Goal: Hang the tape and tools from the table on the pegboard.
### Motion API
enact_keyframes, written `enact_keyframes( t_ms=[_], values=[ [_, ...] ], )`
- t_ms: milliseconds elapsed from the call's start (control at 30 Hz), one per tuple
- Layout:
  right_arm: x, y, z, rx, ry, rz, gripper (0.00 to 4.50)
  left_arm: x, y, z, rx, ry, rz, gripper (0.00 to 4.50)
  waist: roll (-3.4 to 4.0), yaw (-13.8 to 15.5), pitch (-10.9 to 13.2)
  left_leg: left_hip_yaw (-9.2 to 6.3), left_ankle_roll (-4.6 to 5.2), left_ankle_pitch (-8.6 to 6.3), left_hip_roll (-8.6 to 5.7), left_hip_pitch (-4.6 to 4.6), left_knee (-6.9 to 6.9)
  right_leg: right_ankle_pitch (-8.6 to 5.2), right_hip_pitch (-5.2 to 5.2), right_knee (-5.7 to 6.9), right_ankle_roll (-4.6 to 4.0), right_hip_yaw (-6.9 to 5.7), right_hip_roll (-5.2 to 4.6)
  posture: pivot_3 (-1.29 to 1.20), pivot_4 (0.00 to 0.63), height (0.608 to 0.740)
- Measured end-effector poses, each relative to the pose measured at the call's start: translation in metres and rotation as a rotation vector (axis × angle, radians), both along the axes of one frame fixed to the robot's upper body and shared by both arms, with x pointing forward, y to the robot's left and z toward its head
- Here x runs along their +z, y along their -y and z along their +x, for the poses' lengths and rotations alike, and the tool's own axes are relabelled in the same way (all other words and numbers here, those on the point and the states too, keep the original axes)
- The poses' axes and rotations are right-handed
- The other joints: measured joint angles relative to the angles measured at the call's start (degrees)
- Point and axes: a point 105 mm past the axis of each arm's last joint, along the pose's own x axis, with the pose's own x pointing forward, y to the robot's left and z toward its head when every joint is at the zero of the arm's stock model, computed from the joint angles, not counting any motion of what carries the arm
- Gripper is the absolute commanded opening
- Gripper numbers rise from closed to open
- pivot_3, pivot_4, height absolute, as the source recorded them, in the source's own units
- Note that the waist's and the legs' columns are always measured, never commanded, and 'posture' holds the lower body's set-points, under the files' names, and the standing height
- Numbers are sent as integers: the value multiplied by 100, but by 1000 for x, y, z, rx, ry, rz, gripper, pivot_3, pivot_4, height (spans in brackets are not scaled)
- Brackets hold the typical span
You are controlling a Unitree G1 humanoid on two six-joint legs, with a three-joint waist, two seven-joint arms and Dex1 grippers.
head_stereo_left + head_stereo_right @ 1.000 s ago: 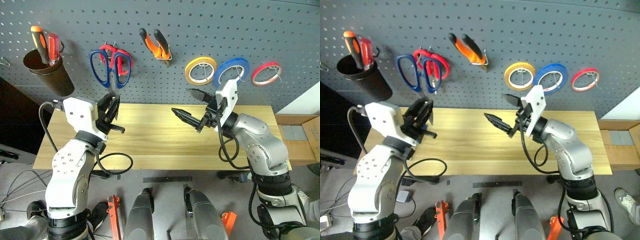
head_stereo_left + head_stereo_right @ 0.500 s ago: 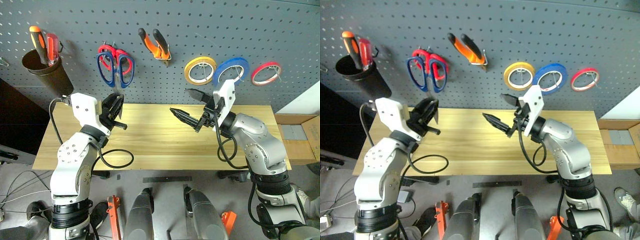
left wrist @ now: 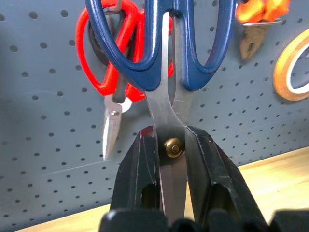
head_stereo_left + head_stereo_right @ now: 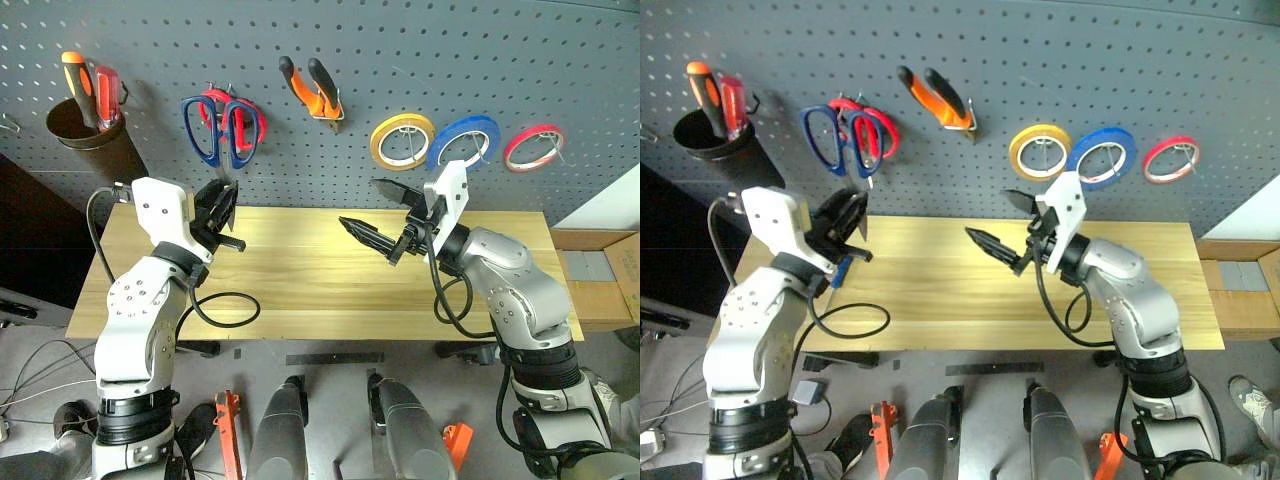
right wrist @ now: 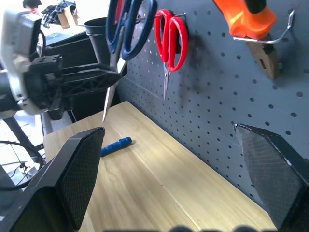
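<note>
The left end effector (image 3: 173, 159) was pinching the blue scissors (image 4: 213, 133) by the steel blades, right at the little brass screw. The blue handles were up against the pegboard (image 4: 420, 60), over the red scissors (image 4: 243, 120) hanging there. I could not tell if the blue handles were on a hook.

The right end effector (image 4: 385, 213) was spread wide and held nothing. It hung above the middle of the bench (image 4: 320, 290).

A small blue screwdriver (image 5: 116, 145) lay on the bench, near the left end effector.

On the pegboard hung the orange pliers (image 4: 312, 88). Next came a yellow tape roll (image 4: 401, 140), the blue tape roll (image 4: 462, 140) and a red tape roll (image 4: 532, 146). A black cup (image 4: 92, 140) on the left held two more screwdrivers (image 4: 90, 88).
</note>
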Motion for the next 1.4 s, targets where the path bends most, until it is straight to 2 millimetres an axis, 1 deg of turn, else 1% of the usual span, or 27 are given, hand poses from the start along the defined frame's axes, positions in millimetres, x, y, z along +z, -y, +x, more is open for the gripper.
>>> enact_keyframes(
  t_ms=[100,233,400,467,500,533,567,633,767,867,933,1000,1067,1133,1167,1233,1333,1400],
  values=[
    [-1,-1,0,2,-1,-3,4500,-2,-5,7,8,-22,12,473,0,-2,0,0,0,0,-1,0,-1,0,0,0,0,1,-1,33,326,740],
    [-1,-1,0,1,-1,-4,4500,-11,-8,22,10,-81,21,469,0,-2,0,-2,0,0,0,0,0,0,-1,4,0,-3,-1,31,323,740],
    [-1,-1,0,0,-1,-6,4500,-4,-6,40,19,-111,-27,458,-1,-5,-1,-2,0,0,-1,0,3,1,0,7,0,-2,-1,24,324,740],
    [-1,-1,0,-1,-1,-6,4500,-6,-8,42,35,-139,-45,1154,-1,-35,-1,1,0,0,0,1,2,1,-1,9,-1,1,-1,24,324,740],
    [-1,-1,0,-2,-1,-6,4500,-8,-10,43,53,-155,-55,1393,-1,-49,-1,1,0,0,1,3,2,1,-3,14,-1,2,-1,23,323,740],
    [-1,-1,0,-3,-1,-7,4500,-12,-15,44,74,-178,-66,1758,-1,-51,-1,1,0,0,1,3,2,1,-7,24,-1,2,-1,22,323,740],
    [-1,-1,0,-4,0,-7,4500,-16,-19,45,93,-197,-76,2032,-1,-50,-1,1,0,0,1,3,2,0,-11,36,-3,1,-1,21,322,740],
    [-2,-1,1,-6,1,-12,4500,-24,-30,43,146,-222,-92,2774,-1,-41,-1,-1,-1,1,0,3,2,-2,-17,50,-7,0,-1,21,321,740],
    [-3,-2,0,-1,0,-21,4500,-33,-54,35,251,-243,-112,4045,-4,-28,-2,-1,-2,1,-1,3,11,-3,-17,56,-7,1,-4,26,321,740],
    [-11,-3,-8,35,-26,-45,4500,-41,-71,21,287,-279,-120,4045,-5,-25,-3,-2,-2,1,1,3,10,-3,-17,56,-7,0,-5,37,328,740],
    [-28,-5,-16,71,-61,-107,4500,-56,-87,7,307,-382,-104,4045,-5,-33,-3,-2,-1,1,0,4,8,-4,-18,55,-8,0,-5,52,330,740],
    [-45,-11,-21,92,-106,-150,4500,-77,-99,-5,332,-507,-68,4045,-5,-27,-3,-2,-2,1,-1,7,7,-8,-19,60,-7,0,-4,53,330,740],
    [-49,-19,-24,113,-122,-137,4500,-100,-101,-10,351,-618,-7,4045,-5,-18,-3,-2,-6,4,-2,10,8,-13,-18,66,2,1,-3,54,330,740],
    [-48,-25,-26,127,-119,-125,4500,-119,-101,-8,359,-711,22,4045,-8,15,-5,-8,-16,11,-1,11,13,-21,-14,64,13,-5,0,55,328,740],
    [-47,-26,-26,131,-117,-123,4500,-125,-102,-7,367,-738,21,4045,-9,30,-4,-9,-18,12,0,10,18,-21,-14,64,14,-6,0,55,327,740],
    [-47,-26,-25,126,-117,-129,4500,-127,-105,-1,378,-758,-2,4045,-15,67,-7,-9,-18,12,-1,9,24,-22,-11,63,15,-6,0,51,330,740],
    [-49,-27,-26,128,-120,-136,4500,-115,-104,16,355,-737,-12,4045,-16,103,-7,-8,-18,12,-1,9,25,-21,-11,63,13,-6,0,52,334,740],
    [-52,-27,-27,129,-127,-140,4500,-114,-108,25,351,-758,-14,4045,-16,109,-7,-7,-18,12,-2,9,24,-11,-12,64,-3,-6,0,50,335,740]
  ],
)
